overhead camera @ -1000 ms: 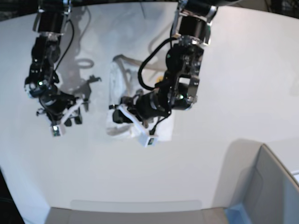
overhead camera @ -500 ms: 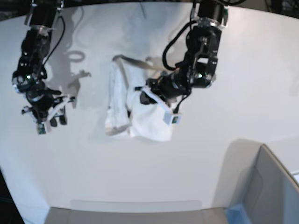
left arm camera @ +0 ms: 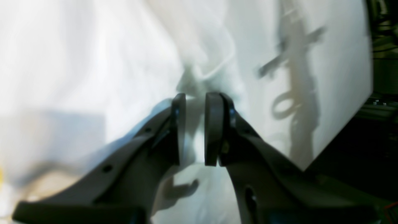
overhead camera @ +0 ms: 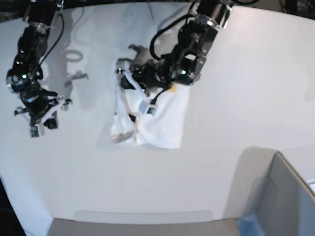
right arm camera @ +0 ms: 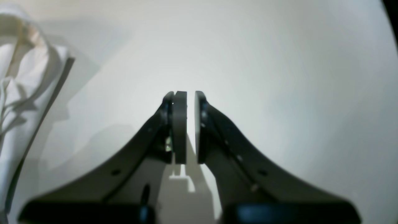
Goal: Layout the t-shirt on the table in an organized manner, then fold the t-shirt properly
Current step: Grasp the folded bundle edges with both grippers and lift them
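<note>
The white t-shirt lies bunched and partly folded on the table, with a sliver of yellow print showing beside the arm. My left gripper is at the shirt's far left corner. In the left wrist view its jaws stand almost together, with pale cloth gathered at the tips. My right gripper is well left of the shirt over bare table. In the right wrist view it is shut and empty, with the shirt's edge at the far left.
A grey bin stands at the near right corner with a blue patch beside it. The table's curved far edge runs well behind the left gripper. Arm shadows fall on the tabletop.
My left gripper has swung from the shirt's near edge, past its right side, to its far left corner. The shirt's right half now lies flatter. My right arm has drawn further left.
</note>
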Action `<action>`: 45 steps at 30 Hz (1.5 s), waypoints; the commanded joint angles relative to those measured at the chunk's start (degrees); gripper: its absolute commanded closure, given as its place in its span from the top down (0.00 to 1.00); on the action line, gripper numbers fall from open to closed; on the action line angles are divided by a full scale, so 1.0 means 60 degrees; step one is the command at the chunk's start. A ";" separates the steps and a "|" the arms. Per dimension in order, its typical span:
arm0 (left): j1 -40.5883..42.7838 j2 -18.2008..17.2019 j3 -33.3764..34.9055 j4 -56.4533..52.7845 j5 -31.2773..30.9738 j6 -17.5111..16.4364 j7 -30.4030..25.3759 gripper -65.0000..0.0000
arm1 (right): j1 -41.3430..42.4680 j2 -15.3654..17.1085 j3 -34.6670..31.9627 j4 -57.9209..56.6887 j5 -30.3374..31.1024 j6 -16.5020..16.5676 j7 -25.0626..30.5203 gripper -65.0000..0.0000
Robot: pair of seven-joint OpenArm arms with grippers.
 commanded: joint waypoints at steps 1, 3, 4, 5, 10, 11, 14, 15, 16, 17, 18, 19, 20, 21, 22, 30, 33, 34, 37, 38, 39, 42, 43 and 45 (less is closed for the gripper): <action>-0.0335 0.0299 0.0159 0.0089 -0.0180 -0.0065 -0.0158 0.16 | 0.0181 0.0126 0.0147 0.0188 0.0098 0.0009 0.0233 0.06; -0.0482 0.0518 0.0393 -0.0116 -0.0180 -0.0065 -0.0436 0.16 | 0.0181 0.0140 0.0323 0.0217 0.0245 0.0009 0.0233 0.06; -0.0555 0.0562 0.0539 -0.0233 -0.0180 -0.0065 -0.0627 0.16 | 0.0167 0.0155 0.0411 0.0261 0.0391 0.0009 0.0233 0.06; -0.0599 0.0562 0.0730 -0.0350 -0.0180 -0.0065 -0.0817 0.16 | 0.0167 0.0140 0.0499 0.0320 0.0567 0.0009 0.0233 0.06; -0.0951 0.0577 0.1316 -0.0541 -0.0195 -0.0065 -0.1315 0.16 | -0.0112 0.0301 0.0704 0.0525 0.1769 0.0067 0.0233 0.06; -0.1009 0.0577 0.1360 -0.0511 -0.0209 -0.0065 -0.1315 0.16 | -0.0112 0.0419 0.0675 0.0540 0.2047 0.0082 0.0233 0.06; -0.1009 0.0533 0.1316 0.0163 -0.0209 -0.0065 -0.1315 0.16 | -0.0112 0.0741 0.0059 0.0642 0.2999 0.0097 0.0233 0.06; -0.0995 0.0416 0.1301 0.0631 -0.0209 -0.0065 -0.1315 0.16 | -0.0082 0.0873 -0.0248 0.0759 0.3249 0.0097 0.0233 0.06; -0.0980 0.0181 0.1301 0.1086 -0.0209 -0.0065 -0.1315 0.16 | -0.0053 0.0917 -0.0556 0.0877 0.3424 0.0097 0.0233 0.06; -0.0965 -0.0068 0.1301 0.1642 -0.0209 -0.0065 -0.1315 0.16 | -0.0038 0.0917 -0.0922 0.1052 0.3585 0.0097 0.0248 0.06; -0.0877 -0.0258 0.1301 0.2097 -0.0209 -0.0065 -0.1315 0.16 | 0.0006 0.0917 -0.1230 0.1199 0.3688 0.0097 0.0248 0.06; -0.0789 -0.0493 0.1243 0.2595 -0.0209 -0.0065 -0.1330 0.16 | 0.0123 0.0888 -0.1640 0.1345 0.3761 0.0097 0.0248 0.06; -0.0760 -0.0668 0.1082 0.2917 -0.0209 -0.0065 -0.1345 0.16 | 0.0181 0.0873 -0.1992 0.1419 0.3776 0.0097 0.0248 0.06; -0.0731 -0.0800 0.0862 0.3108 -0.0209 -0.0065 -0.1345 0.16 | 0.0225 0.0873 -0.2329 0.1477 0.3791 0.0097 0.0263 0.06; -0.0716 -0.0888 0.0569 0.3181 -0.0209 -0.0065 -0.1345 0.16 | 0.0255 0.0873 -0.2695 0.1507 0.3791 0.0097 0.0263 0.06; -0.0321 -0.1489 -0.1014 0.2917 -0.0209 -0.0065 -0.1330 0.16 | 0.1061 0.0096 -0.3574 -0.0340 0.3732 0.0097 0.0292 0.06; -0.0013 -0.1533 -0.1307 0.2917 -0.0209 -0.0065 -0.1330 0.16 | 0.1427 0.0096 -0.3560 -0.1644 0.3717 0.0082 0.0307 0.06; 0.0031 -0.1533 -0.1380 0.2902 -0.0209 -0.0065 -0.1330 0.16 | 0.1588 0.0126 -0.3560 -0.2083 0.3717 0.0082 0.0307 0.06; 0.0046 -0.1547 -0.1409 0.2902 -0.0209 -0.0065 -0.1330 0.16 | 0.1940 0.0155 -0.3501 -0.3006 0.3717 0.0082 0.0321 0.06; 0.0046 -0.1547 -0.1409 0.2902 -0.0209 -0.0065 -0.1330 0.16 | 0.1940 0.0170 -0.3369 -0.3050 0.3717 0.0067 0.0409 0.06; 0.0104 -0.1547 -0.1409 0.2902 -0.0209 -0.0065 -0.1330 0.16 | 0.1896 0.0184 -0.3149 -0.3021 0.3732 0.0053 0.0570 0.06; 0.0222 -0.1547 -0.1409 0.2902 -0.0209 -0.0065 -0.1330 0.16 | 0.1866 0.0155 -0.2622 -0.2596 0.3747 0.0038 0.0702 0.06; 0.0222 -0.1547 -0.1409 0.2902 -0.0209 -0.0065 -0.1330 0.16 | 0.1866 0.0155 -0.2475 -0.2391 0.3761 0.0038 0.0702 0.06; 0.0178 -0.1547 -0.1409 0.2902 -0.0209 -0.0065 -0.1345 0.16 | 0.1720 0.0140 -0.2226 -0.1819 0.3791 0.0038 0.0688 0.06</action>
